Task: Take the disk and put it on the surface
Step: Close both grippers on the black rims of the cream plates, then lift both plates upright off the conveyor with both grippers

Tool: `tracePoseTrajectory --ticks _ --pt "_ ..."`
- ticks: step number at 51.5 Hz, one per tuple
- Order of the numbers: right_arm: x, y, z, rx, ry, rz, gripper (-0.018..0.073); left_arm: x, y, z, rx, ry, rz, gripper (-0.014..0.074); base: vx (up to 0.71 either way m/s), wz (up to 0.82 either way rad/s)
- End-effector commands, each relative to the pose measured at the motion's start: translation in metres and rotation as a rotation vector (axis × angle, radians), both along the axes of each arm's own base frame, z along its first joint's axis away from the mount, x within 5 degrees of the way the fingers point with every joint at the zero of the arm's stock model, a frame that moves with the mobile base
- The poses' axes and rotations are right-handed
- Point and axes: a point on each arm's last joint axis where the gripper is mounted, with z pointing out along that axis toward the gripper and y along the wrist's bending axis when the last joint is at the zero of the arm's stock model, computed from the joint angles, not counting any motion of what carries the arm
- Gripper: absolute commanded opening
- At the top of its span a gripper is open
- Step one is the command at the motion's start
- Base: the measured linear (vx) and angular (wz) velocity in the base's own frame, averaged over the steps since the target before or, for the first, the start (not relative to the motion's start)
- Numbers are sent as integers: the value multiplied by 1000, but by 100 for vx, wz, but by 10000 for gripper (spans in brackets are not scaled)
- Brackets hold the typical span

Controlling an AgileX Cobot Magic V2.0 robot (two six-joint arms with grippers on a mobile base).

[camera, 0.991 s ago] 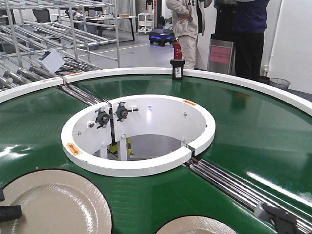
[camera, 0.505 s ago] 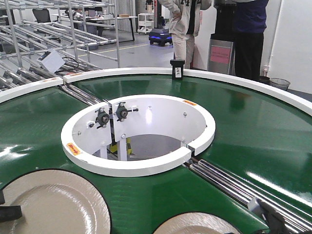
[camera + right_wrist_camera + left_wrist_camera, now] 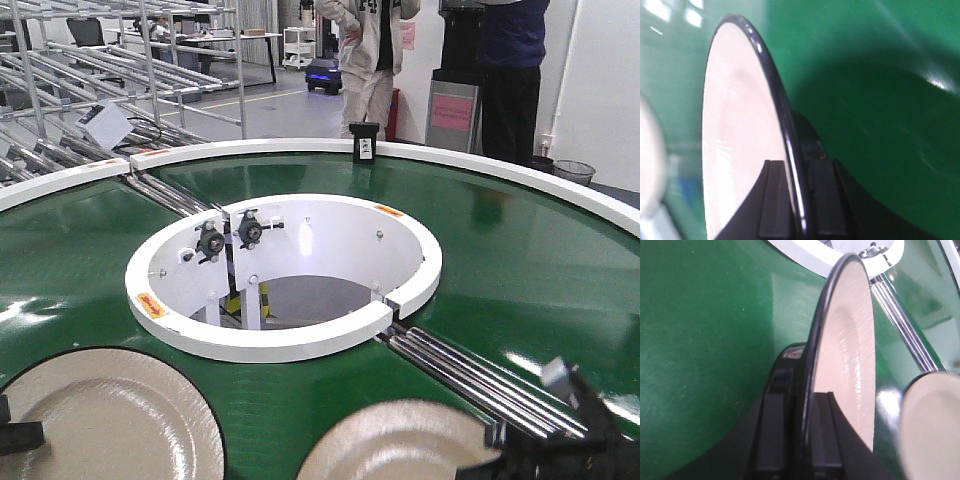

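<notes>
Two beige disks with black rims are held over the green conveyor belt (image 3: 520,260). My left gripper (image 3: 25,437) is shut on the rim of the left disk (image 3: 100,420). In the left wrist view the black fingers (image 3: 772,435) pinch that disk (image 3: 847,340) edge-on. My right gripper (image 3: 510,442) is shut on the right disk (image 3: 400,445). The right wrist view shows its fingers (image 3: 775,200) clamped on the disk's (image 3: 737,130) rim. The dark tabletop surface is out of view.
A white inner ring (image 3: 290,345) surrounds the belt's central opening. Steel rollers (image 3: 470,375) cross the belt beside the right disk. A black box (image 3: 363,142) sits on the white outer rim (image 3: 560,185). People (image 3: 375,50) and metal racks (image 3: 90,80) stand beyond.
The right disk has moved up and left further into view, and the right gripper has come further into view at the bottom right. The left disk and gripper have barely shifted.
</notes>
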Motion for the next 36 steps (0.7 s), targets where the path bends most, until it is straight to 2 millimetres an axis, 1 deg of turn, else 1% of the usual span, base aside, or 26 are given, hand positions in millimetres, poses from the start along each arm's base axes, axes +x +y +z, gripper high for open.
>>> tracePoseTrajectory --ticks 1,11,14,17,24,29,36 --pt "0 2 52 152 -103 -13 -8 2 -3 21 -84 -77 38 -5 0 0" --pt "6 7 106 201 -219 -29 -8 3 -1 23 -97 -91 70 -5 0 0" --pt "8 13 120 213 -241 -15 -8 4 -2 24 -116 -95 72 -5 0 0" --pt "9 25 138 227 -277 16 -8 4 -5 25 -142 -101 68 -5 0 0" --pt "10 54 175 270 -355 35 -7 9 -23 27 -212 -104 33 -5 0 0" --pt "11 62 195 305 -387 -2 -8 12 -37 25 -262 -89 -3 -5 0 0" --pt "12 65 210 352 -379 -24 -8 14 -59 28 -357 -83 -41 -4 0 0"
